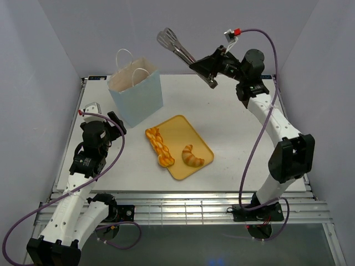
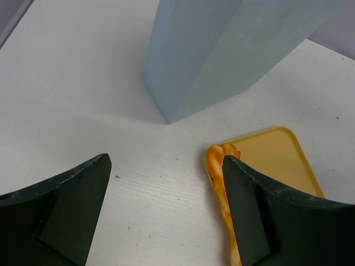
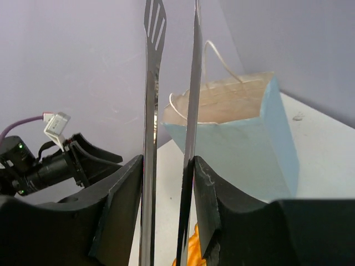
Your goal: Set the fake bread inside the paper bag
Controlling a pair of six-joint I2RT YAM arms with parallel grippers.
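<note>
Braid (image 1: pixel 159 146) and croissant (image 1: pixel 193 156) lie on the tray (image 1: pixel 180 128), the braid along its 9 o'clock edge and the croissant toward 5 o'clock, the two apart. The bag (image 1: pixel 136 91) stands upright on the table (image 1: pixel 233 127) at the tray's 11 o'clock, near but not touching it. Its mouth is open, and no view shows what is inside. The left gripper (image 1: pixel 117 123) hovers at the bag's 7 o'clock. Its wrist view shows what the top view does not: the jaws are spread wide and bare over the table, with the bag's corner (image 2: pixel 166 111) ahead and the braid's end (image 2: pixel 215 166) beside the right finger (image 2: pixel 266 216). The right gripper (image 1: pixel 206 71), raised at the tray's 1 o'clock, is clamped on the tongs (image 1: pixel 178 50), which point toward 10 o'clock. Its wrist view shows both tong arms (image 3: pixel 151 166) squeezed between the fingers (image 3: pixel 119 205), tips up, with the bag (image 3: pixel 249 144) beyond.
</note>
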